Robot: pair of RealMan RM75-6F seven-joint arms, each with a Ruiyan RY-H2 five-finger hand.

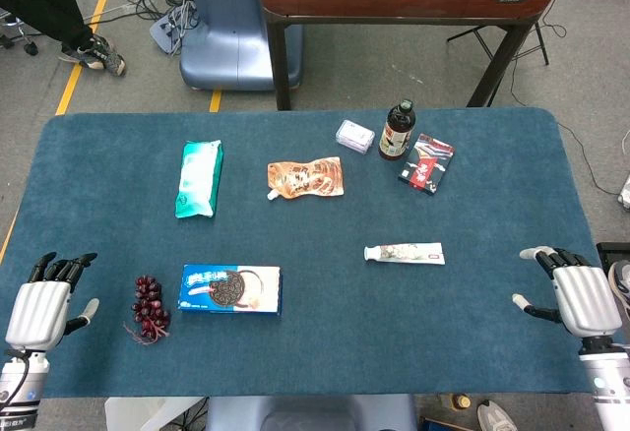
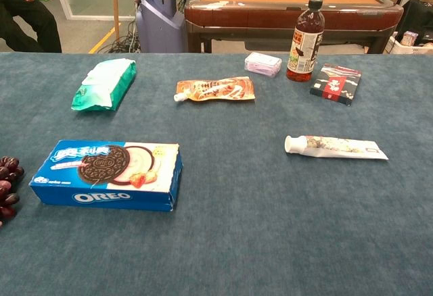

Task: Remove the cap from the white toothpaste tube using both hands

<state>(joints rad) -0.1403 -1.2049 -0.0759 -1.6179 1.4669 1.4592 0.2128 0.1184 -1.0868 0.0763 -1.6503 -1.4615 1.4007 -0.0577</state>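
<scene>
1. The left hand (image 1: 39,308) was seen at the table's 8 o'clock corner, fingers spread, holding nothing.
2. The right hand (image 1: 581,298) was seen at 4 o'clock, likewise empty, fingers apart.
3. The white toothpaste tube (image 1: 405,253) lay capped, at 10 o'clock from the right hand, well apart.

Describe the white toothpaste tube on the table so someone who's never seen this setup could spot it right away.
On the blue table, look at the right half, nearer the robot than the dark bottle and red-and-black packet. The toothpaste tube lies flat by itself, cap pointing left. It is the only long, slim white tube there; the orange pouch is wider and sits farther back.
</scene>
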